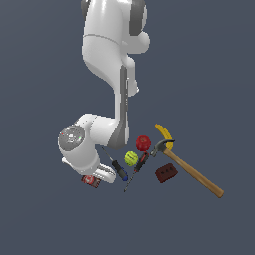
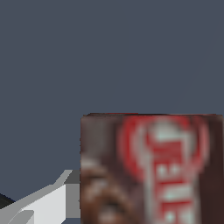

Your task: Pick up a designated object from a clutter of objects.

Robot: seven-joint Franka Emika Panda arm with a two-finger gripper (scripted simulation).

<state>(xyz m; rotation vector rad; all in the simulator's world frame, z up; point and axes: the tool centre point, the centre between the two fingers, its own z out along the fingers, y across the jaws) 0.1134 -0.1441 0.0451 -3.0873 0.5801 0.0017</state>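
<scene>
- The white arm (image 1: 112, 74) is bending down over the plain dark grey ground, its wrist sitting low at the exterior view's left of the clutter.
- The gripper (image 1: 94, 178) is hanging right over the small red-brown box (image 1: 90, 180), which is peeking out beneath the hand in the exterior view.
- In the wrist view the box (image 2: 151, 168) is filling much of the picture, its white and red label facing the camera, blurred by closeness.
- One grey finger (image 2: 48, 203) is showing just beside the box's edge; whether the fingers are clenched on the box or released, I cannot tell.
- The blue-handled screwdriver (image 1: 119, 171) is lying just beside the hand, toward the exterior view's right.
- The yellow-green ball (image 1: 131, 158) and the red ball (image 1: 144, 143) are sitting near each other, with the red-handled screwdriver (image 1: 138, 167) lying between them and the dark red block (image 1: 167, 173).
- The hammer (image 1: 191, 170) is stretching its wooden handle toward the exterior view's right, its head resting against the yellow banana (image 1: 164, 133).
</scene>
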